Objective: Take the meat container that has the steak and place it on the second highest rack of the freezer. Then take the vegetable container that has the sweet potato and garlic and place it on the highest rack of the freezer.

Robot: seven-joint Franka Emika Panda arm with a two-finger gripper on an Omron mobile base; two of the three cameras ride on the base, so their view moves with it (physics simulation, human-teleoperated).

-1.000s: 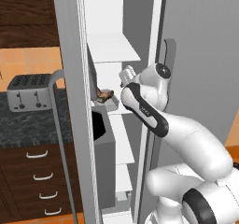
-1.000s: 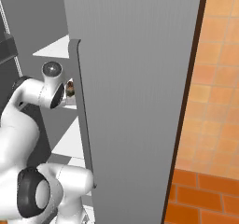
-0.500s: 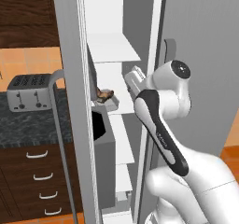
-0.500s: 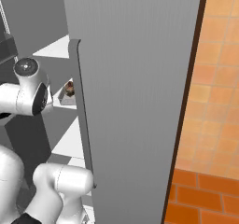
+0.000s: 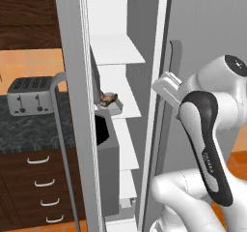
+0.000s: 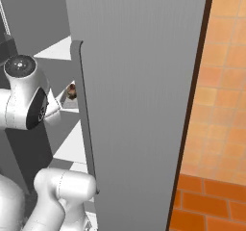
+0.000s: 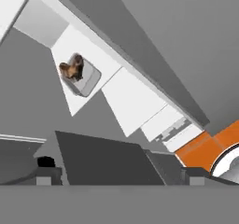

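Note:
The meat container [image 5: 111,102] is a small grey tray with the dark red-brown steak [image 7: 71,68] in it. It rests on the second highest rack [image 5: 126,108] of the open freezer [image 5: 116,37], near that shelf's front left. In the right base view the container [image 6: 71,92] peeks out past the door handle. My gripper [image 7: 120,174] is open with nothing between its fingers. It hangs outside the shelves, to the right of the tray and apart from it, and its white hand [image 5: 166,87] is by the door edge. The vegetable container with the sweet potato and garlic is out of view.
The grey door [image 6: 144,105] with its long handle [image 6: 86,129] stands shut close on my right. A dark grey box sits on the inside of the open freezer door at left. A toaster [image 5: 30,95] sits on the dark counter at left, above drawers [image 5: 41,182].
My hand has drawn back to the right, out from the shelf and away from the meat container. The container stays where it was on the rack. The jaws stayed open.

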